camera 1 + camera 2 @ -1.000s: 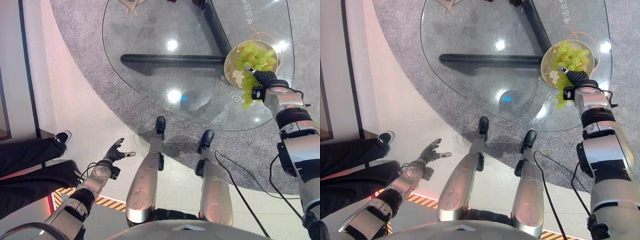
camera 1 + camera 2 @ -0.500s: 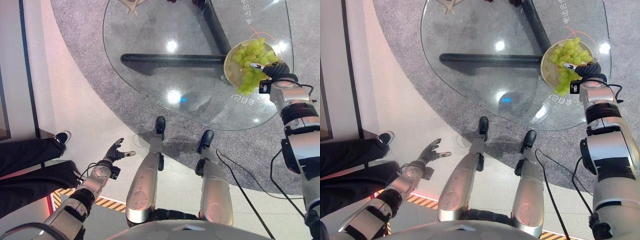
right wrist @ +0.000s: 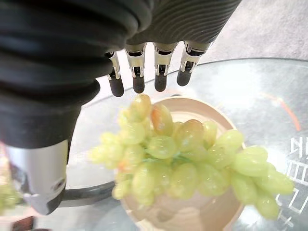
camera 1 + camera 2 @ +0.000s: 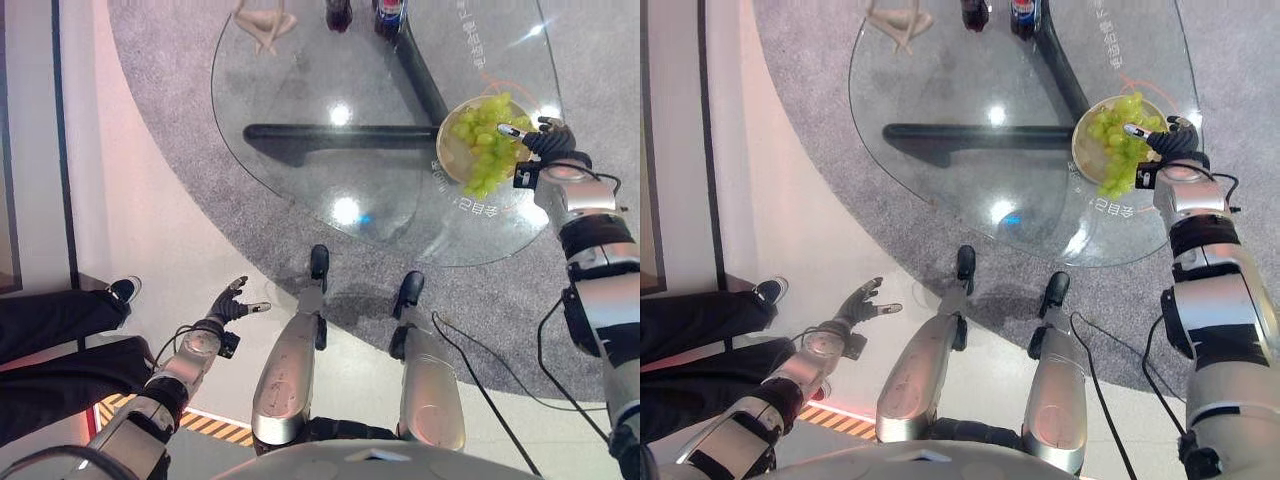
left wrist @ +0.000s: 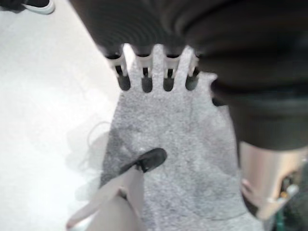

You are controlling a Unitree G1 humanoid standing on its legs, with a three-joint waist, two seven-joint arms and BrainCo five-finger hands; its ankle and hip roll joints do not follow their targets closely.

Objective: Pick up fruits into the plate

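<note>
- On the right side of the glass table (image 4: 330, 150), your right hand (image 4: 545, 140) hovers at the right rim of the plate (image 4: 446, 150), fingers straight and relaxed, gripping nothing as far as the wrist view lets you judge.
- You can see the bunch of green grapes (image 4: 480, 140) lying in the plate, with its near end hanging over the rim toward the hand's side; the right wrist view has the grapes (image 3: 187, 159) heaped across the plate (image 3: 192, 216).
- That puts the grapes step close to done, by the look of it; only the drooping tail is not tucked in.
- Down at the near left, your left hand (image 4: 232, 303) hangs over the floor with fingers spread, idle.
- At the far edge, two bottles (image 4: 362, 12) stand; no other fruit is visible to you on the glass, so little seems left.
</note>
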